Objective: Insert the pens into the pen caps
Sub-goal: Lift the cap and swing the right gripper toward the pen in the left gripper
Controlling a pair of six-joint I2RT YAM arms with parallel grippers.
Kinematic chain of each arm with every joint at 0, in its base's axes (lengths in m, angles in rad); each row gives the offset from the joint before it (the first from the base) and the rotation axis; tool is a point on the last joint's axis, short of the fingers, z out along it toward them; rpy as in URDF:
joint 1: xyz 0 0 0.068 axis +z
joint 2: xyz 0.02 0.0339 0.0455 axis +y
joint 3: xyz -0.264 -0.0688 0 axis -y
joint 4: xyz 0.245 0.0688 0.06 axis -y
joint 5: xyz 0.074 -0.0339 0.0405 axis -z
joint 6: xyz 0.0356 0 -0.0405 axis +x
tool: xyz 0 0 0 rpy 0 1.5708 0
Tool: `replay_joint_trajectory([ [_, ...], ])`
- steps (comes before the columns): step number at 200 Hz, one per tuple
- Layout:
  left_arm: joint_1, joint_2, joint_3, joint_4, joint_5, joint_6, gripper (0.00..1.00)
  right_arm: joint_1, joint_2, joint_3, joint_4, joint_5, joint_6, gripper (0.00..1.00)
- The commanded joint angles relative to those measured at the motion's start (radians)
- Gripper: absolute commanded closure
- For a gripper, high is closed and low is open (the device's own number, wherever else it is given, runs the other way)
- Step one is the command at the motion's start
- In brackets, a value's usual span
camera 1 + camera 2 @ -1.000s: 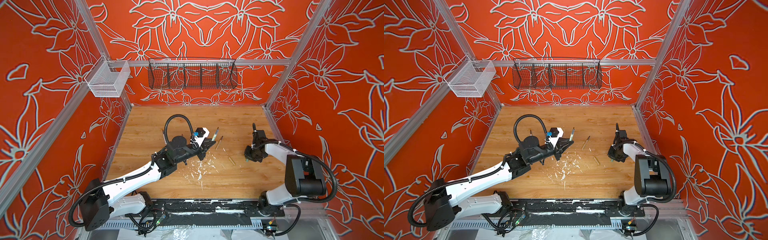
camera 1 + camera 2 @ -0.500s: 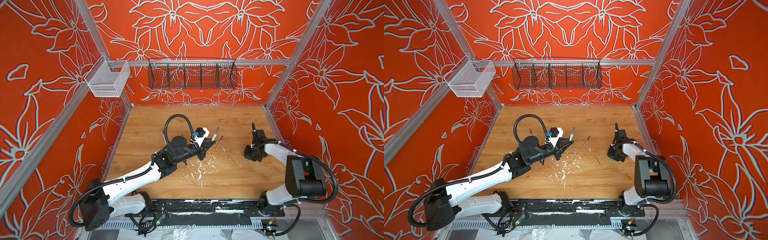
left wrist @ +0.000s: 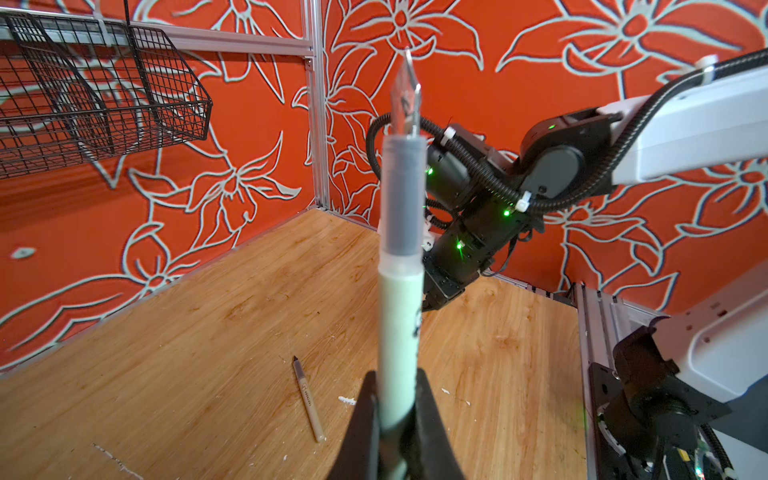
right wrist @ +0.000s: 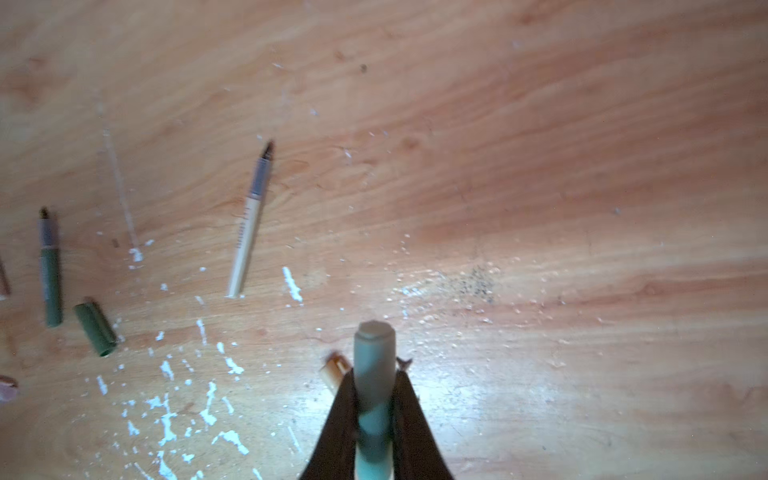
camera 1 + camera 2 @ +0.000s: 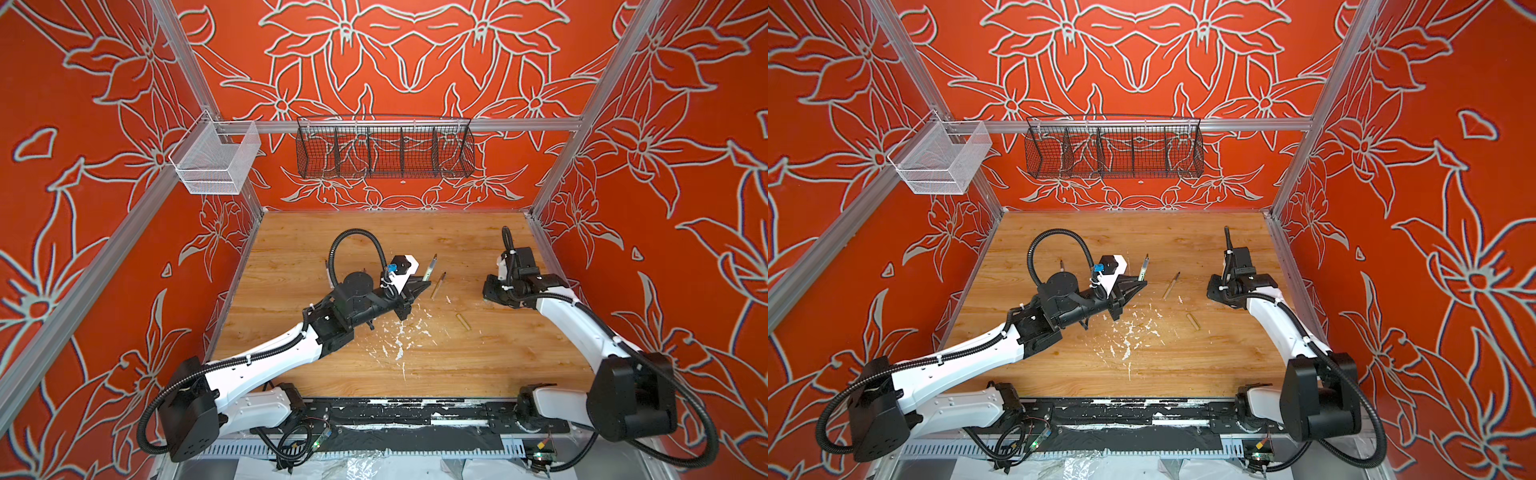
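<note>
Pen [image 3: 400, 311], light green, pinched in left tool [image 3: 397, 399], matching light green cap [image 4: 373, 357] pinched in right tool [image 4: 374, 390]

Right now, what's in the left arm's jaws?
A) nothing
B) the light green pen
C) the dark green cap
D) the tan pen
B: in the left wrist view the left gripper has its jaws shut on the barrel of the light green pen, with the nib pointing away from them.
</note>
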Motion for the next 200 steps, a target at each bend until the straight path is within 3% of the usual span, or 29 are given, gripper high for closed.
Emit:
replay_joint_trajectory([
  [1, -0.008, 0.01, -0.007, 0.012, -0.025, 0.012, 1.0, 0.059, -0.058, 0.06, 0.041, -0.005, -0.006, 0.88],
  [32, -0.007, 0.022, -0.01, 0.021, -0.05, 0.005, 1.0, 0.172, -0.111, 0.097, 0.148, 0.013, 0.015, 0.88],
  [96, -0.007, -0.004, -0.041, 0.07, -0.105, 0.003, 1.0, 0.384, -0.225, 0.107, 0.551, 0.125, -0.007, 0.88],
  [152, -0.007, 0.001, -0.032, 0.06, -0.122, -0.031, 1.0, 0.511, -0.222, 0.18, 0.644, 0.146, -0.112, 0.88],
  [200, -0.006, 0.036, 0.021, -0.021, -0.066, -0.087, 1.0, 0.611, -0.218, 0.195, 0.705, 0.211, -0.22, 0.88],
])
